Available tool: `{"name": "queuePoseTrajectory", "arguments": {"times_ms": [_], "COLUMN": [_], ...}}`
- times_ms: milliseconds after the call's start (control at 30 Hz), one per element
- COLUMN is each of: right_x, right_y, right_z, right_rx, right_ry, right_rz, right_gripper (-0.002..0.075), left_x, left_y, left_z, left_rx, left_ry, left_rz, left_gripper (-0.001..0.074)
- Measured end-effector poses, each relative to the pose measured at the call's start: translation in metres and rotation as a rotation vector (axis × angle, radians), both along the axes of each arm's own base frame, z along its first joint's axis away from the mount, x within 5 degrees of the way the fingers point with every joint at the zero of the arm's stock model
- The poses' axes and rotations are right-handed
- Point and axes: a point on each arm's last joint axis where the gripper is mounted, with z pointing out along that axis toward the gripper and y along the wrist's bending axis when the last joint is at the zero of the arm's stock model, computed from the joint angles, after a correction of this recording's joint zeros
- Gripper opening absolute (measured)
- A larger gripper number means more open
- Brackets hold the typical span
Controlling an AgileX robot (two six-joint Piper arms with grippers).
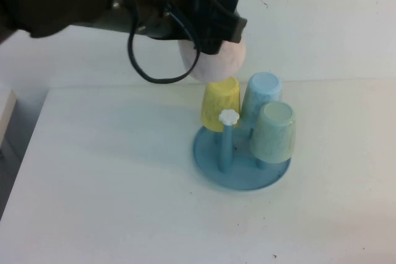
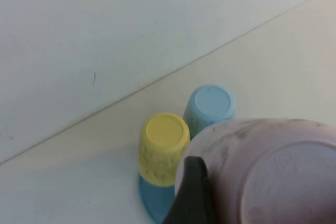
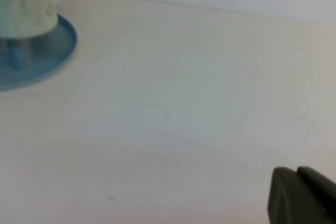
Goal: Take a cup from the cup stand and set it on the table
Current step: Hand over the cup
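OK, left gripper [image 1: 213, 41] is clamped on the pink-white cup [image 1: 216, 60], held in the air above the cup stand [image 1: 213, 156] near the table's [image 1: 111, 190] far edge. Yellow cup [image 1: 221, 104], light blue cup [image 1: 263, 94] and mint cup [image 1: 274, 131] sit on pegs. Right gripper [image 3: 302, 198] is low over the table beside the stand; it's shut and empty.

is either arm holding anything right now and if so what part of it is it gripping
The left gripper, raised above the round blue cup stand, holds the pale pink plastic cup upside down by its side wall. The right gripper, low over the white table, holds nothing visible.
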Motion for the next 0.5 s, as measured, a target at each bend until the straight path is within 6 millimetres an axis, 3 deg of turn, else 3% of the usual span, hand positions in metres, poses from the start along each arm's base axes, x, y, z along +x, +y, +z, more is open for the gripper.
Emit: {"name": "queuePoseTrajectory", "arguments": {"times_ms": [133,233,333,500], "right_x": [0.000,0.000,0.000,0.001], "right_y": [0.011,0.018,0.020,0.018], "right_z": [0.003,0.006,0.008,0.012], "right_rx": [0.429,0.681,0.767,0.734], "right_ry": [0.000,0.016,0.010,-0.038], "right_rz": [-0.025,-0.024,-0.022,-0.012], "right_gripper": [-0.0001,-0.0001,-0.0001,-0.0001], "left_x": [-0.008,-0.011,-0.016,-0.031], "left_y": [0.006,0.007,0.010,0.019], "left_z": [-0.003,-0.017,-0.035,-0.061], "left_rx": [0.037,0.071,0.075,0.000], "left_ry": [0.073,0.176,0.259,0.346], "left_rz": [0.005,0.017,0.048,0.114], "left_gripper": [0.0548,0.0548,0.0548,0.0548]}}
